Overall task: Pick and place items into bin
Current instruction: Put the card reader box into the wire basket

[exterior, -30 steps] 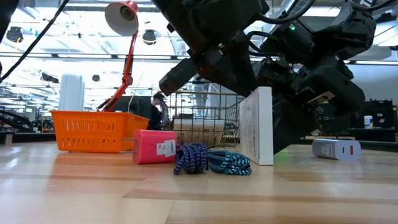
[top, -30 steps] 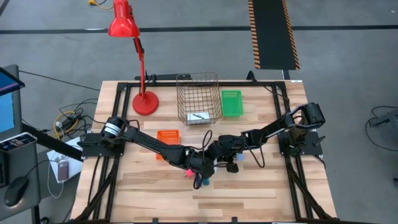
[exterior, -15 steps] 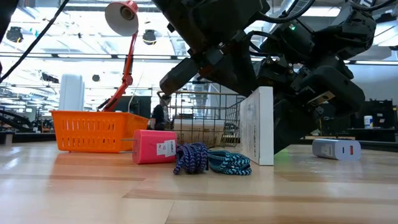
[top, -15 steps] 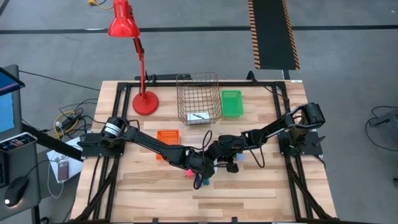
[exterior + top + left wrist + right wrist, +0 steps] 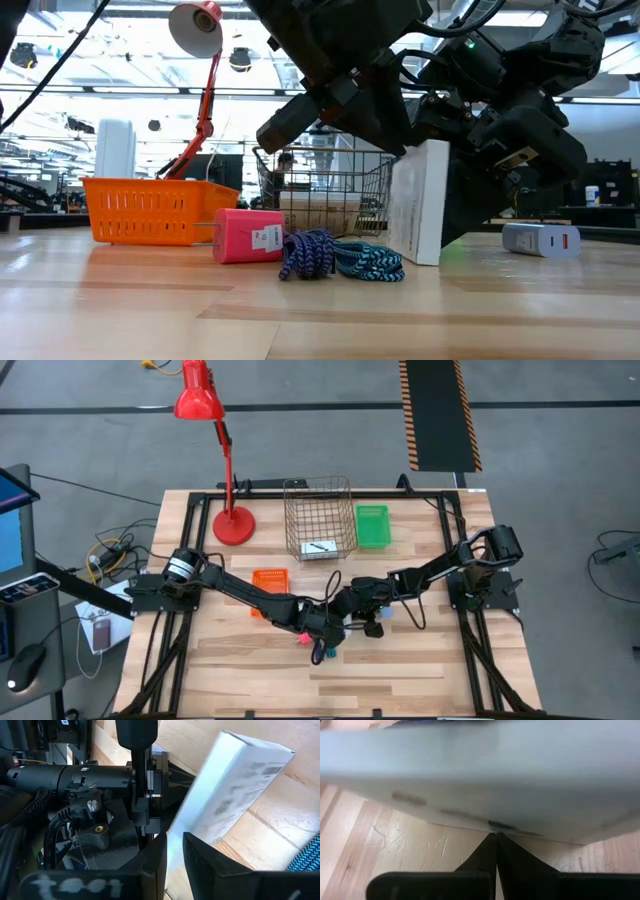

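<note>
The flat white cardboard box [image 5: 418,203] tips a little now; a moment ago it stood straight up on its thin edge. Its top leans toward the two dark arms. A person far back in the room also walks to a new spot behind the wire basket.

The left gripper [image 5: 170,851] holds the box. Its two dark fingers [image 5: 202,860] sit close together with the thin edge of the box pinched between them, so the box stands up and does not lie flat. The right gripper [image 5: 496,851] has its fingers pressed tight together with nothing between them. The broad white side of the box is just past its fingertips, very near or touching. It looks like the right gripper props the box so the left one can lift it.

Just beside the left fingers lie a blue and teal braided cord [image 5: 340,257] and a small pink block [image 5: 249,235]. A small white and red gadget [image 5: 540,239] lies further off, past the right gripper.

The square wire mesh basket [image 5: 318,518] is well away from both grippers. A white card with a black mark [image 5: 319,547] lies in it. The green plastic tray [image 5: 372,526] beside it looks empty. What the low orange plastic basket [image 5: 150,209] holds cannot be seen.
</note>
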`<state>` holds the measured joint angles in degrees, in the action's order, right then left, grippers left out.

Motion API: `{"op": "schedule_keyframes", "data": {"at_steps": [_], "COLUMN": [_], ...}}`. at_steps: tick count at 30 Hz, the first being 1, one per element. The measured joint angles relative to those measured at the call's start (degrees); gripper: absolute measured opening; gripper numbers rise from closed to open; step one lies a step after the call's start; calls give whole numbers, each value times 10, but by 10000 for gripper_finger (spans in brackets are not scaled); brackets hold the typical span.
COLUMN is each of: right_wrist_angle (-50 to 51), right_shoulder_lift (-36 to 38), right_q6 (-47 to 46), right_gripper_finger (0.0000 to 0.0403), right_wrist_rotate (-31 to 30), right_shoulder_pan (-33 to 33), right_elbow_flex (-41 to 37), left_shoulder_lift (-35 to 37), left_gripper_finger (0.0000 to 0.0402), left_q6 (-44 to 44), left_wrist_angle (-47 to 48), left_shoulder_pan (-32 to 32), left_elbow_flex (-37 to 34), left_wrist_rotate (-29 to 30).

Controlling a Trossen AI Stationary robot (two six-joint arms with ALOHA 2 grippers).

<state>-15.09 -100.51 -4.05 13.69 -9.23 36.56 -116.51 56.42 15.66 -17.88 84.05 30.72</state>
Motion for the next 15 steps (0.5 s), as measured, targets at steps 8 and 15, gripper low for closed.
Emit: {"op": "schedule_keyframes", "data": {"at_steps": [8,15], "right_wrist_angle": [0,0], "right_shoulder_lift": [0,0], "right_q6": [0,0], "right_gripper_finger": [0,0], "right_wrist_rotate": [0,0], "right_shoulder_pan": [0,0], "right_elbow_flex": [0,0], "left_shoulder_lift": [0,1], "left_gripper_finger": [55,55], "left_q6": [0,0], "left_wrist_angle": [0,2], "left_shoulder_pan": [0,0], "left_elbow_flex": [0,1], "left_wrist_rotate": [1,8]}}
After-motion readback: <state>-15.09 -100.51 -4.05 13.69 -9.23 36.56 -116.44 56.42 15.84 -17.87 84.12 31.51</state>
